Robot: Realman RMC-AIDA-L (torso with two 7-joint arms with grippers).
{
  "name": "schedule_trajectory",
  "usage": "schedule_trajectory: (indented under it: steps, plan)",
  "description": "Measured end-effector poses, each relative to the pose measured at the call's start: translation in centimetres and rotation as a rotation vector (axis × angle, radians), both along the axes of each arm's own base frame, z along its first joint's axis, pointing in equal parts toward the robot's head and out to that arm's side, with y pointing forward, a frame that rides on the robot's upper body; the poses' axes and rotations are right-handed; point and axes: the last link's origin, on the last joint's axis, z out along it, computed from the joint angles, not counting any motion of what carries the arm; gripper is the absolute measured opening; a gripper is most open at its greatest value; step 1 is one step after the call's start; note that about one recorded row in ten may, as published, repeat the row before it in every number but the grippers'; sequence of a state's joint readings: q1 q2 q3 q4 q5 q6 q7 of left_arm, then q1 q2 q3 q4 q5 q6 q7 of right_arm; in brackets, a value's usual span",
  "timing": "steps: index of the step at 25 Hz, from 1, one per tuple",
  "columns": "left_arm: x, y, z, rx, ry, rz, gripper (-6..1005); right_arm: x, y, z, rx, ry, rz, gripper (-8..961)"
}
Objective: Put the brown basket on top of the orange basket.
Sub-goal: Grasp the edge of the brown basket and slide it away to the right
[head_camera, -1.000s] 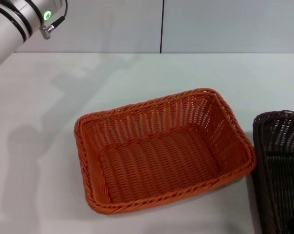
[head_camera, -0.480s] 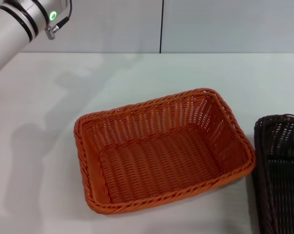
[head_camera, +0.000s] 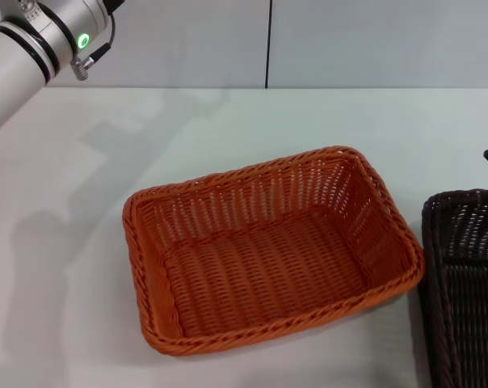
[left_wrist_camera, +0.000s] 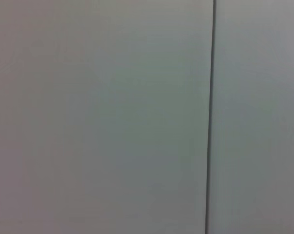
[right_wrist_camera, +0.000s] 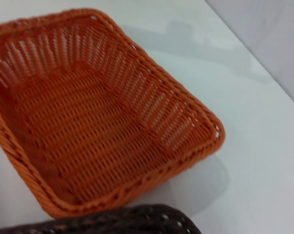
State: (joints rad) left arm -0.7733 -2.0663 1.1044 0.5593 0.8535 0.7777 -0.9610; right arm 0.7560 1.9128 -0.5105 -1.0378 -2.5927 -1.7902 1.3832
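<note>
While the orange basket (head_camera: pixel 272 250) sits open-weave and braided-rimmed, the brown basket (head_camera: pixel 466 283) is seen just beside it; gripper states cannot be told.

The left arm (head_camera: pixel 34 40) is raised at the far left; the right arm barely shows.

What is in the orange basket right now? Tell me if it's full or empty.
Empty. The orange basket sits upright on the table; head and right wrist views show only its bare woven floor. The brown basket stands beside it, not inside.
</note>
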Motion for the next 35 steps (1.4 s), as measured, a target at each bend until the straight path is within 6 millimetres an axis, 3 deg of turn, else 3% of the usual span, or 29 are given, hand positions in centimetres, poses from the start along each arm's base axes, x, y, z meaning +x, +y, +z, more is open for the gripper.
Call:
schedule_trajectory:
  steps: [14, 17, 28, 35]
  plan:
    - [-0.3, -0.2, 0.0, -0.005, -0.026, 0.01, 851, 4.1, 0.5, -3.9, -0.021, -0.094, -0.125, 607]
    - [-0.2, -0.1, -0.1, -0.005, -0.026, 0.01, 851, 4.4, 0.4, -4.2, -0.007, -0.096, -0.127, 606]
    - [-0.3, 0.0, -0.1, -0.002, -0.024, 0.019, 851, 4.4, 0.4, -4.1, 0.0, -0.112, -0.083, 366]
    - [-0.4, 0.1, 0.0, -0.001, -0.024, 0.021, 851, 4.6, -0.7, -3.1, -0.092, -0.17, -0.094, 365]
